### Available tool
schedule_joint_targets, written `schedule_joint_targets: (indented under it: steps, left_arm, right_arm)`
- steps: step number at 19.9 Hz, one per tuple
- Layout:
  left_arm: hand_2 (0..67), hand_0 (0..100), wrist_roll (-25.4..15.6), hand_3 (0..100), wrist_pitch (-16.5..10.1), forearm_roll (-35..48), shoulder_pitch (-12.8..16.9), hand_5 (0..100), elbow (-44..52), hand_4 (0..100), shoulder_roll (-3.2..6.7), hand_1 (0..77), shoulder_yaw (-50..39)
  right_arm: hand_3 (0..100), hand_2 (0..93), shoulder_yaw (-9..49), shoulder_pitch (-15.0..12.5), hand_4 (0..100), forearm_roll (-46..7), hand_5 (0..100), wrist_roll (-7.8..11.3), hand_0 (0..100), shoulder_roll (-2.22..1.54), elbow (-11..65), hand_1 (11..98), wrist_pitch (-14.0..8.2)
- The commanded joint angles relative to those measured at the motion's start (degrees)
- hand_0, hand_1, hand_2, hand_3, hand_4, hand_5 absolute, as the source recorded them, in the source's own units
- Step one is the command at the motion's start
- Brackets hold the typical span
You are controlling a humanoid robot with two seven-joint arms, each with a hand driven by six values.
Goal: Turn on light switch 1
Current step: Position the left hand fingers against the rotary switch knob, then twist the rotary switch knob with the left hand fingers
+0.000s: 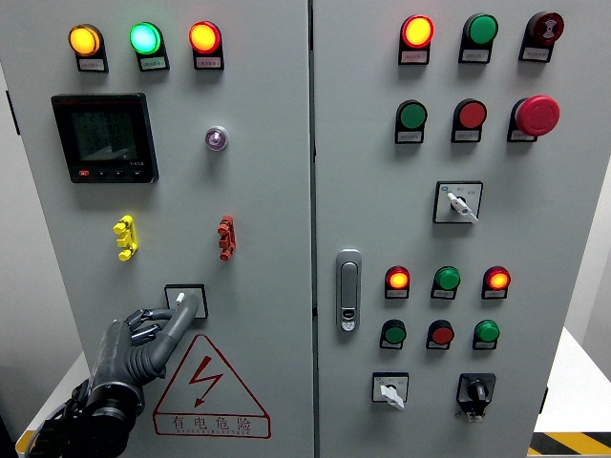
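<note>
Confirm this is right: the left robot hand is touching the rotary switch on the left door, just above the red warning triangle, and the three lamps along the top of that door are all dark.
Not quite. The head view shows the three lamps lit: amber, green and orange-red. The rest holds: the left robot hand touches the rotary switch on the left door, just above the warning triangle.

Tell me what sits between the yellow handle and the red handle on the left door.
In the head view, nothing: between the yellow handle and the red handle there is only bare grey panel of the left door.
</note>
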Motion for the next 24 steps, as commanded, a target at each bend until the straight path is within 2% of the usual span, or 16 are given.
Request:
schedule_joint_targets:
  steps: [1,4,5,12,13,15,16,24]
  left_arm:
    - [52.4,4,-0.06,100,0.00,-0.07,-0.11,100,0.08,100,0.01,54.5,0.04]
    - [52.4,8,-0.06,100,-0.09,0.01,-0.29,100,0.43,100,0.01,54.5,0.04]
    - [52.4,9,-0.06,100,-0.09,0.01,-0.29,100,0.43,100,0.01,54.5,0.04]
    - [52.4,18,0.03,100,-0.27,0.01,-0.46,100,0.52,100,0.09,55.1,0.04]
    - [52.4,19,0.03,100,-0.27,0.01,-0.55,100,0.61,100,0.01,55.0,0.04]
    - [52.4,20,0.03,100,-0.35,0.01,-0.64,100,0.78,100,0.09,55.0,0.04]
    - [52.4,21,0.03,100,-0.36,0.01,-0.64,100,0.78,100,0.09,55.0,0.04]
    - [52.5,28,0.82,100,-0.36,0.01,-0.90,100,0.78,100,0.09,55.5,0.39]
  right_arm:
    - [20,0.0,0.09,0.00,19,0.00,10,0.00,0,-0.07,0.00,19.8,-0.08]
    - [20,0.0,0.00,0.00,19,0.00,10,0.00,0,0.01,0.00,19.8,0.01]
    - [20,0.0,0.00,0.00,19,0.00,10,0.00,0,-0.07,0.00,19.8,-0.08]
    - [20,0.0,0.00,0.00,19,0.00,11,0.00,0,0.01,0.00,19.7,0.01]
    - [20,0.0,0.00,0.00,19,0.00,11,0.00,0,-0.07,0.00,19.8,0.01]
    - [20,0.0,0.09,0.00,19,0.00,11,0.00,0,0.01,0.00,19.8,0.01]
    - [20,0.0,0.00,0.00,19,0.00,11,0.00,0,-0.07,0.00,19.8,0.01]
    - [20,0.0,0.00,0.00,19,0.00,11,0.00,0,-0.07,0.00,19.7,0.01]
